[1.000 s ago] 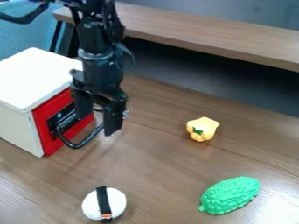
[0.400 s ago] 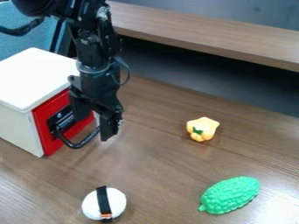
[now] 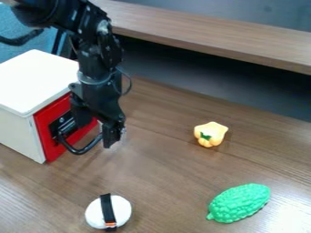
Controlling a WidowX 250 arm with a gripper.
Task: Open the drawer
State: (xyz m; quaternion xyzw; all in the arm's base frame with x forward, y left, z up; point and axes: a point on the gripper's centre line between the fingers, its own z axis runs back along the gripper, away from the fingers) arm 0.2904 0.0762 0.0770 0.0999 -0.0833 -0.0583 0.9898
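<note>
- The open gripper is hanging at the black drawer handle, its fingers standing apart; whether it is touching the handle is unclear.
- The red drawer is sitting shut just left of the gripper, flush with its white cabinet.
- A toy rice ball is lying in front of the gripper; a yellow toy bell pepper is lying right of it.
- A green toy bitter melon is resting farther off, front right of the gripper.

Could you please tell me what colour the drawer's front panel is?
The drawer's front panel is red, as the camera view shows.
</note>
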